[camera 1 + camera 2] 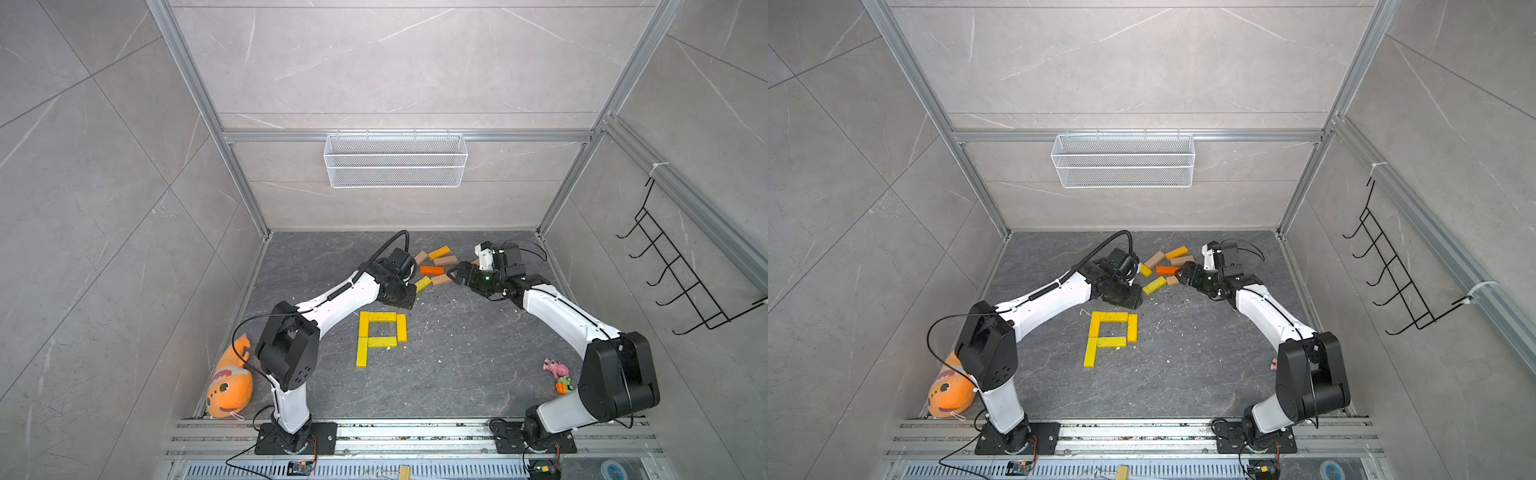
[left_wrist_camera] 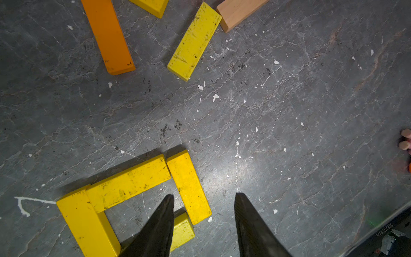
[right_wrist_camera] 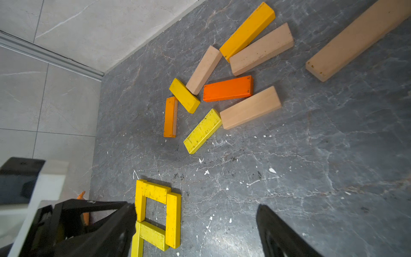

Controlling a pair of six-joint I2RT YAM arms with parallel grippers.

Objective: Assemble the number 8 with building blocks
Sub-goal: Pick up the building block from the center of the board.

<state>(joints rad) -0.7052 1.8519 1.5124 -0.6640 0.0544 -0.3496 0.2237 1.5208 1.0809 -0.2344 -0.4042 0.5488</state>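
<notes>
Right fingers stood wide and empty, their tips just beside the loose heap of yellow, orange and tan wooden bars at the far side of the dark table. The left fingers — narrower apart, also empty — hovered over the top corner of the five-bar yellow figure, a P so far. One scuffed yellow bar lay straight ahead of them, long axis nearly along their reach — nearer the left, I'd say, and easy to straddle across its width.

No legible text; only a small, blurred, unreadable printed code on a dark edge piece
</notes>
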